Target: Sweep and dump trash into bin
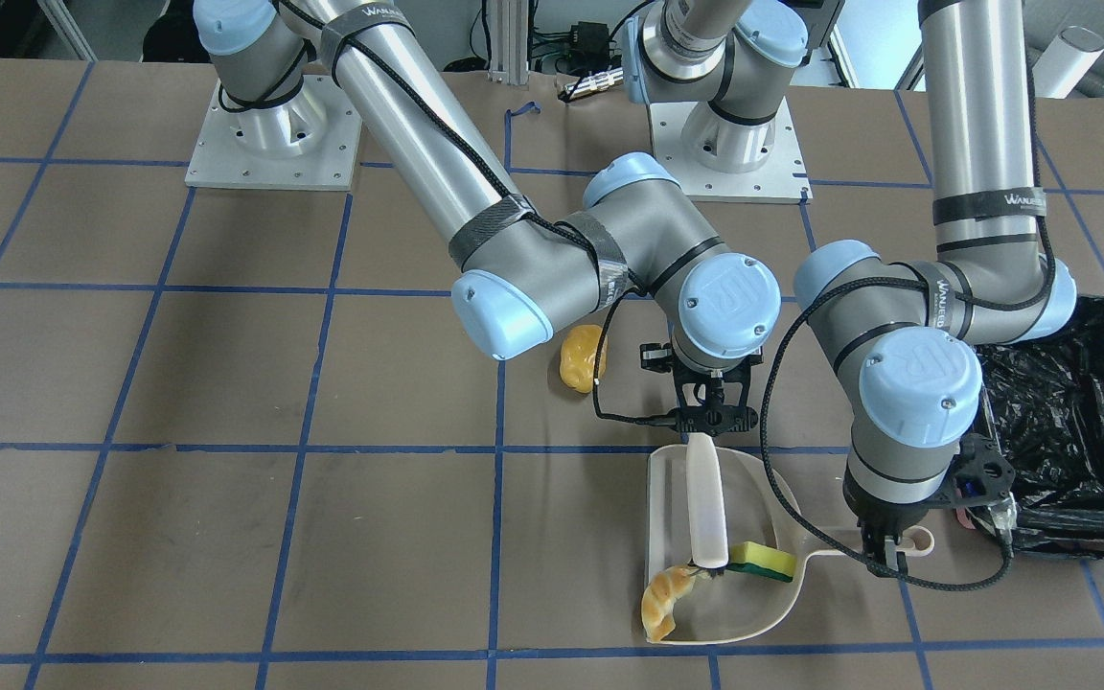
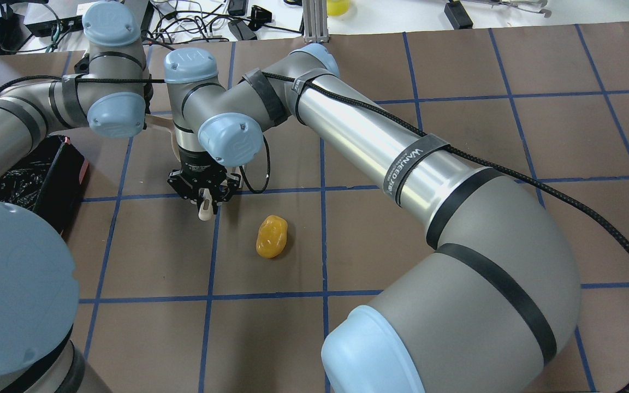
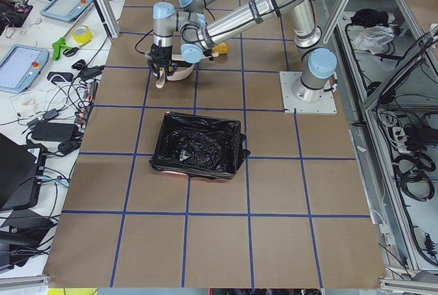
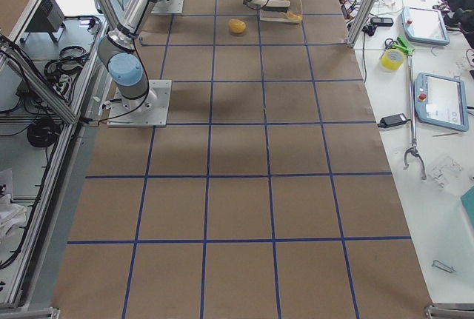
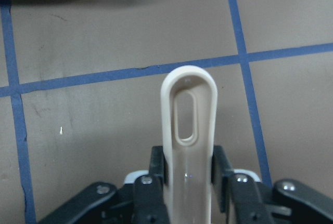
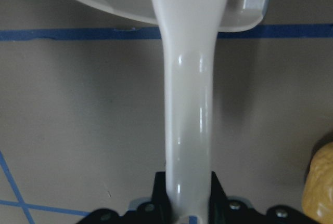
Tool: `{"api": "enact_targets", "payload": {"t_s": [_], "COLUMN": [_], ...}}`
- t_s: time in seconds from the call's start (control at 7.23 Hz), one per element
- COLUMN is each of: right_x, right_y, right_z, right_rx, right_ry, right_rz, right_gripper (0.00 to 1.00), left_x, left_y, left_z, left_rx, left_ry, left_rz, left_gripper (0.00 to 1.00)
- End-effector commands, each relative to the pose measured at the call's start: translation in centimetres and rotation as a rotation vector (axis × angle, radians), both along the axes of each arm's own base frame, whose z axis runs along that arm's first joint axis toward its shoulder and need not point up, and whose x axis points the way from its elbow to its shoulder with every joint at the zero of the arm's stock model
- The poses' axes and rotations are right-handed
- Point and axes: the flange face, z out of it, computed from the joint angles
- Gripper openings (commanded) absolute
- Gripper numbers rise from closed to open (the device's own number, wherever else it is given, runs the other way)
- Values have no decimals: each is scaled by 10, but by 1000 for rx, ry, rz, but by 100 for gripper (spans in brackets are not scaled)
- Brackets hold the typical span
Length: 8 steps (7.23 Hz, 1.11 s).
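My left gripper (image 1: 887,554) is shut on the handle of the beige dustpan (image 1: 763,618); the left wrist view shows the slotted handle (image 5: 188,115) between the fingers. My right gripper (image 1: 705,426) is shut on the beige brush (image 1: 705,503), whose bristle end rests inside the pan. The yellow and green sponge (image 1: 763,561) lies in the pan beside the bristles. The tan croissant (image 1: 664,599) lies at the pan's open lip. The golden bread piece (image 1: 583,357) sits on the table, apart from the pan. The black-lined bin (image 1: 1079,422) stands beside the left arm.
The table is brown with blue tape lines. The two arm bases (image 1: 274,134) stand at the robot's side. The right arm's forearm (image 2: 380,142) stretches low across the middle. The bread also shows in the overhead view (image 2: 272,236), and the bin in the exterior left view (image 3: 198,146).
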Motion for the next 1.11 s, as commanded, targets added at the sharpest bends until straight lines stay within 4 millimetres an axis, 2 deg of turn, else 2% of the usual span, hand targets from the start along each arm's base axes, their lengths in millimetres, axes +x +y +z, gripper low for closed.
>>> {"api": "enact_targets", "payload": {"t_s": [0.0, 0.14, 0.28, 0.41, 0.69, 0.83, 0.97], "right_x": [-3, -14, -30, -50, -103, -127, -149], "right_y": [3, 5, 11, 11, 7, 28, 62], "right_z": [15, 33, 60, 78, 74, 69, 73], "right_rx": [-2, 11, 24, 35, 62, 97, 116], "right_ry": [-4, 10, 17, 48, 136, 176, 188], "right_rz": [2, 6, 42, 56, 120, 112, 100], "right_gripper": [15, 15, 15, 14, 10, 9, 7], "left_x": [0, 0, 0, 0, -2, -4, 0], "left_y": [0, 0, 0, 0, 1, 4, 10], "left_z": [0, 0, 0, 0, 2, 12, 19], "left_rx": [0, 0, 0, 0, -3, -17, 16], "left_ry": [1, 4, 5, 5, 18, 61, 72], "left_rz": [0, -1, -1, -1, -4, -11, -7], "left_gripper": [0, 0, 0, 0, 0, 0, 0]}}
